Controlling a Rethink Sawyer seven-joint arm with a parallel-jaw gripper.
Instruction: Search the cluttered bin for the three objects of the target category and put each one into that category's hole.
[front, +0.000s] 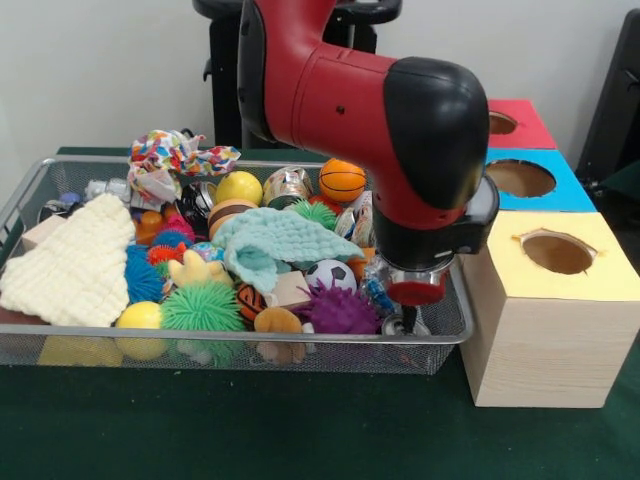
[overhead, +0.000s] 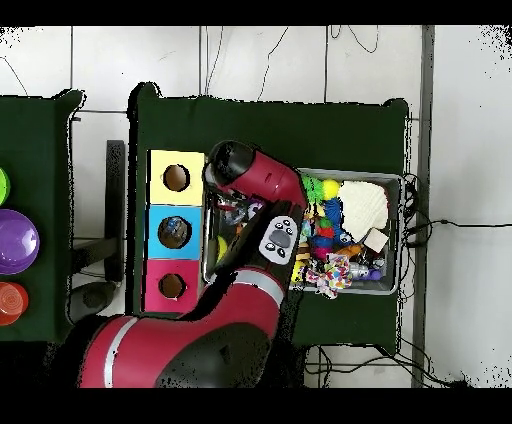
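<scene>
The wire mesh bin (front: 30, 190) is packed with toys and cloths; in the overhead view it (overhead: 395, 180) lies to the right of the boxes. My gripper (front: 405, 320) is lowered into the bin's right end, just inside the rim, and the arm's wrist hides most of it. A bit of crushed clear plastic with blue (front: 375, 293) shows right beside the gripper; I cannot tell if it is held. The blue-surround hole (front: 520, 178) tops the middle box, also seen from overhead (overhead: 174, 232), where something pale shows inside it. In the overhead view the arm covers the gripper.
Yellow-surround hole (front: 557, 252) is on the nearest box, red-surround hole (front: 503, 122) on the farthest. In the bin: cream cloth (front: 75, 265), mint cloth (front: 275, 240), a shiny can (front: 287, 185), orange ball (front: 342, 180), spiky balls, patterned cloth (front: 175, 155).
</scene>
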